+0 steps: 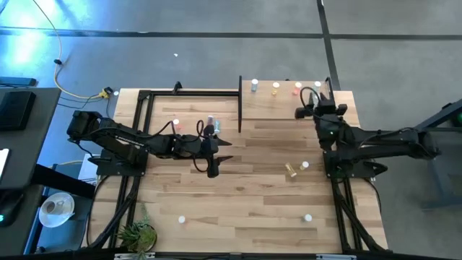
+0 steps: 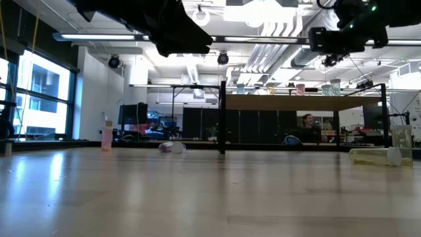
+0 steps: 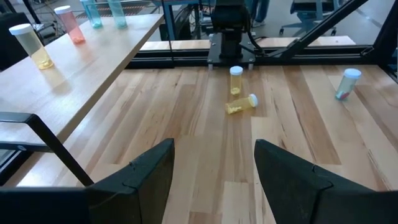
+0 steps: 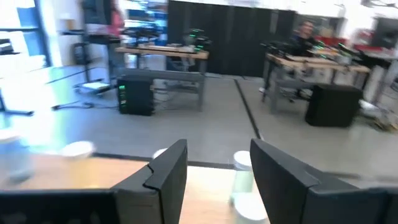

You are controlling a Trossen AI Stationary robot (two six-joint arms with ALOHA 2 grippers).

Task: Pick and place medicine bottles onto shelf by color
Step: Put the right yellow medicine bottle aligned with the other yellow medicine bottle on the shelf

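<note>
Two arms in play. Left gripper (image 1: pixel 214 167) reaches in from the left edge to mid-table, wrist bent down, fingers (image 3: pixel 146 171) spread and empty, hanging over bare planks. Right gripper (image 1: pixel 307 108) stretches from the right edge toward the far side, hovering over the shelf (image 1: pixel 274 108) near its right end; fingers (image 4: pixel 165 168) spread, nothing pinched, a pale bottle (image 4: pixel 244 171) showing in the gap beyond them.

Shelf sits at the far right of the table (image 1: pixel 245 195), black uprights at its corners. Four bottles stand along its far edge, incl. a white-capped one (image 1: pixel 254 86) and a yellow one (image 1: pixel 275 89).

Loose on the table: a yellow pair (image 3: pixel 239 93), one upright and one on its side, just beside each other, right of centre; a pink upright bottle (image 2: pixel 106 138) and a toppled one (image 2: pixel 172 147) near the left arm; two more at the near edge (image 1: pixel 182 218).

Open planks between the left gripper and the yellow pair.

Shelf bottle colours are hard to read from above; right wrist view is smeared, so the bottle there has no clear colour.
</note>
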